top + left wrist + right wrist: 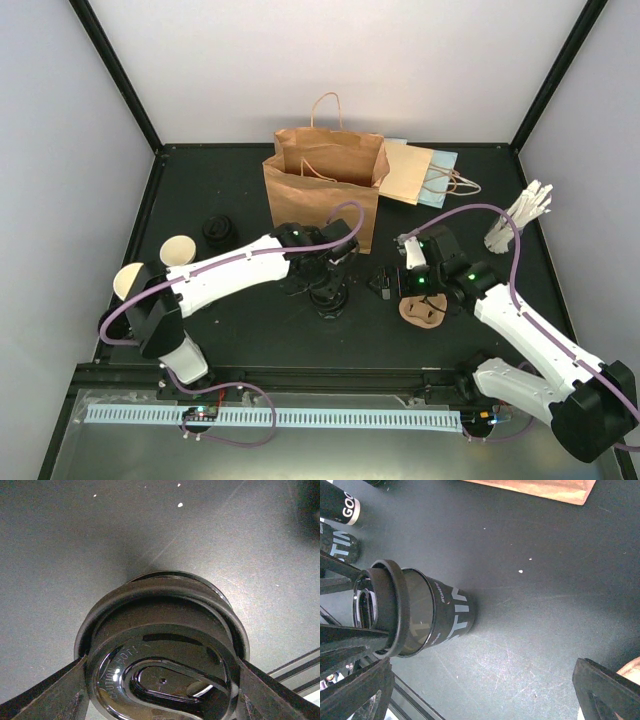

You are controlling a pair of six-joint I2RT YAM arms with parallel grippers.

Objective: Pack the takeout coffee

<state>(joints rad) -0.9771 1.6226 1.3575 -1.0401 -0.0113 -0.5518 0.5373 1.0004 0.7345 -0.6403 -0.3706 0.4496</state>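
Observation:
A takeout coffee cup [445, 611] with a black sleeve stands mid-table with a black lid [160, 675] on its rim. My left gripper [161, 682] comes down over it, its fingers [47, 697] pressed against both sides of the lid. In the top view that gripper [330, 296] is just in front of the bag. Two more cups [178, 250] [128, 282], open and cream inside, stand at the far left. My right gripper [480, 695] hangs open and empty to the right of the lidded cup, low over the table, also visible from above [386, 283].
An open brown paper bag [325, 185] stands behind the lidded cup, and a second bag [420, 172] lies flat at the back right. Loose black lids [218, 232] sit at the left. A brown pulp carrier [424, 311] lies under the right arm. Wooden stirrers [520, 216] stand far right.

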